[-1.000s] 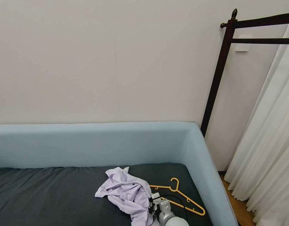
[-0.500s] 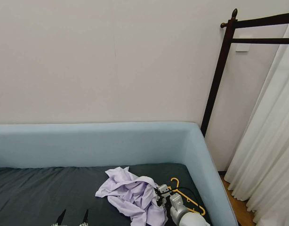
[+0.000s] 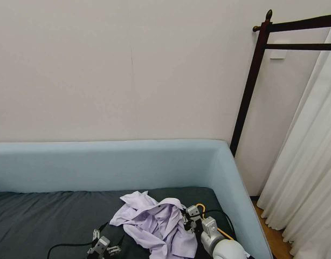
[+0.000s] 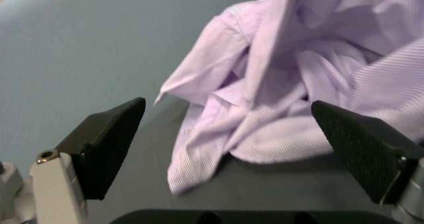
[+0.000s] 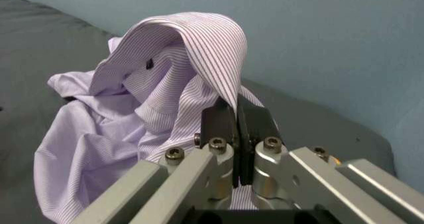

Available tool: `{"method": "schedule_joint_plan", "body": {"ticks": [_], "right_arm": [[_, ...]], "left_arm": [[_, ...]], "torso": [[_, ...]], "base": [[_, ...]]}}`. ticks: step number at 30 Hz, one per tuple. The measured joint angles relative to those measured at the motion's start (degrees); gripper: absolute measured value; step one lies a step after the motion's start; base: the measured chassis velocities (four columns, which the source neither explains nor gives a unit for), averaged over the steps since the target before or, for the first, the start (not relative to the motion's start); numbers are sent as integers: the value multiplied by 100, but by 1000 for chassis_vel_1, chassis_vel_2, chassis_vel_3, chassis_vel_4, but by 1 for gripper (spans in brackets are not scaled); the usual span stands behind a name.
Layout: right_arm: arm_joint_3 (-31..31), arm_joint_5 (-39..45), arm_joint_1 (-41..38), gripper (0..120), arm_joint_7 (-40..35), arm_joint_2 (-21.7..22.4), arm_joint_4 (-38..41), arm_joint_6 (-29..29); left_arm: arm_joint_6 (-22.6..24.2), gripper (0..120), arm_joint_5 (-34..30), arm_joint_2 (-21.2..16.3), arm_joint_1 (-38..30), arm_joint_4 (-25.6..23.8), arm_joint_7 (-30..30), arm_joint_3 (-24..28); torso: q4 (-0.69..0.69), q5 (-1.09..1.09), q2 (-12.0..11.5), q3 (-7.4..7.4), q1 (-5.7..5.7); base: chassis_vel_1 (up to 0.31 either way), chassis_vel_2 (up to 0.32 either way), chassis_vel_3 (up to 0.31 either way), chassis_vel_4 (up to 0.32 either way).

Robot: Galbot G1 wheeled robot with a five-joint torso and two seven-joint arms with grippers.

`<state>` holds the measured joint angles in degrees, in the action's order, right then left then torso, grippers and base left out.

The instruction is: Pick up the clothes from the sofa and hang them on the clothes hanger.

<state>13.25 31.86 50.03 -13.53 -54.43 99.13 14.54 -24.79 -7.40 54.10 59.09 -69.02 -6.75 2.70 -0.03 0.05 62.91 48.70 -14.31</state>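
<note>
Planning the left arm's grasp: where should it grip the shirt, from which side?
Grip the shirt by its loose left edge, from the robot's left: it juts toward the open left gripper, while the right gripper pinches the raised fold.

soft even light, blurred wrist close-ups

A crumpled lilac pinstriped shirt [image 3: 157, 226] lay on the dark seat of the pale-blue sofa [image 3: 101, 162], near its right-hand corner. One fold of the fabric was lifted into a peak and pinched between the closed fingers of the right gripper [image 5: 237, 115]. An orange hanger [image 3: 200, 206] lay on the cushion just beside the shirt, mostly hidden. A dark wooden clothes rack [image 3: 250, 81] stood upright against the wall beyond the sofa's end.
</note>
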Motion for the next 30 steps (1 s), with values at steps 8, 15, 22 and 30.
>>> {"method": "schedule_joint_plan", "body": {"ticks": [8,15,22,30], "right_arm": [[-13,25,65,0,12,56,96,1],[54,71,67,0,11,46,210,18],[64,101,67,0,2,58,244,34],[47,141,75,0,-4,64,248,36]], "left_arm": [[-149,99,177,579,-371,580,-159,32],[-222,98,511,1177,-674,1267,-281,54],[-225,97,648,1417,-879,1632,-399,38],[-255,84,661,1603,-1091,2053,-484,-14]], "torso": [[1,3,0,-1,0],[1,1,0,0,0],[0,2,0,-1,1],[1,2,0,-1,1]], "base": [[0,0,0,0],[0,0,0,0],[0,0,0,0],[0,0,0,0]]}}
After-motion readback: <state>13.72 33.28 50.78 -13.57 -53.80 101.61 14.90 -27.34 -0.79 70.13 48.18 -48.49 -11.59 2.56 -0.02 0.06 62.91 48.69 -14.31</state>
